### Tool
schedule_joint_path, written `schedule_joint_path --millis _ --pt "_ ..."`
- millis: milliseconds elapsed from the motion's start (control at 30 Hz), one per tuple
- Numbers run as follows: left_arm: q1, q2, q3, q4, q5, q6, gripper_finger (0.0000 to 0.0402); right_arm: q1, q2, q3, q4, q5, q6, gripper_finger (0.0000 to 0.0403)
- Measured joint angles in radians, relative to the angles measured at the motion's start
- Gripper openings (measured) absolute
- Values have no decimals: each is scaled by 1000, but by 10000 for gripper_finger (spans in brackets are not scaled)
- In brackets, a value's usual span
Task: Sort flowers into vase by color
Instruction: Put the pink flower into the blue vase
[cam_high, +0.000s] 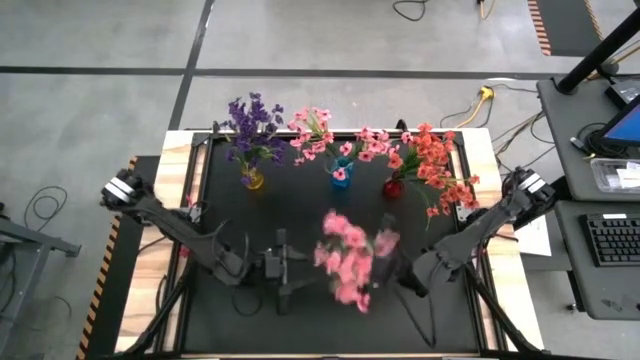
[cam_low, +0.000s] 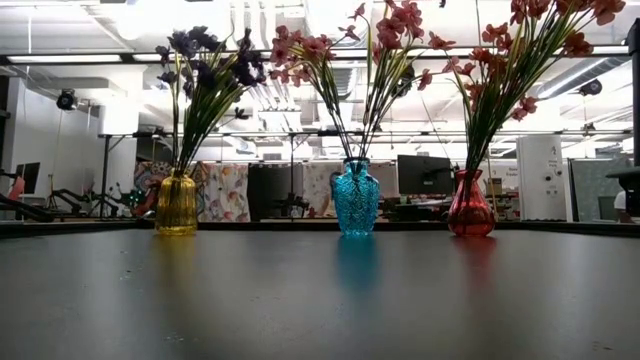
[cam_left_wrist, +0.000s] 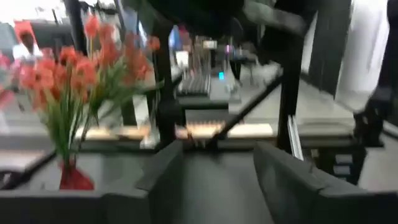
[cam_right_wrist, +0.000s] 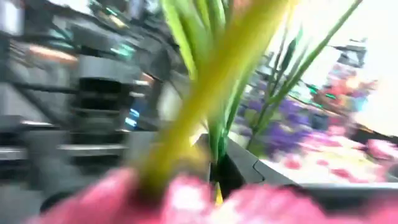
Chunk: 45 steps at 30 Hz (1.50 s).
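Pink flowers (cam_high: 345, 258) held up near the table's front edge, in front of the blue vase (cam_high: 341, 177).
My left gripper (cam_high: 283, 272), left of the sprig, stands open and empty; my right gripper (cam_high: 388, 262) seems clamped on its stems, though blurred.

A black table (cam_high: 300, 215) with pale wooden strips along its left and right edges carries three small vases in a row near its far edge: a yellow vase (cam_high: 252, 179) toward the left, a blue vase (cam_high: 341, 178) at the middle, and a red vase (cam_high: 393, 188) toward the right.
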<state>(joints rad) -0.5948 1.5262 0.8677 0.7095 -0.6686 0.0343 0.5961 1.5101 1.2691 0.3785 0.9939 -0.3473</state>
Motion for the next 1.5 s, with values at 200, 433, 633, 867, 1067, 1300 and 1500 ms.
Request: schedule_joint_path --millis 200,433,633,867,1067,1300,1500 --pt "1 -153 1 -314 -65 -67 205 -83 -59 71 -241 80 2 13" --pt "1 -268 -6 -684 -210 -186 196 -255 -151 24 -273 -15 47 13" --pt "1 -290 -8 -755 -241 -191 192 -416 -160 -17 -270 -112 93 13" --pt "1 -302 -8 -794 -242 -190 191 -531 -148 -55 -269 -159 149 13" --pt "1 -302 -9 -811 -289 -190 191 -587 -148 -79 -236 -183 164 13" --pt "1 -302 -11 -825 -317 -193 191 -613 -148 -143 -117 -191 156 13" --pt "1 -302 -11 -826 -318 -193 191 -622 -148 -196 -42 -191 166 13"
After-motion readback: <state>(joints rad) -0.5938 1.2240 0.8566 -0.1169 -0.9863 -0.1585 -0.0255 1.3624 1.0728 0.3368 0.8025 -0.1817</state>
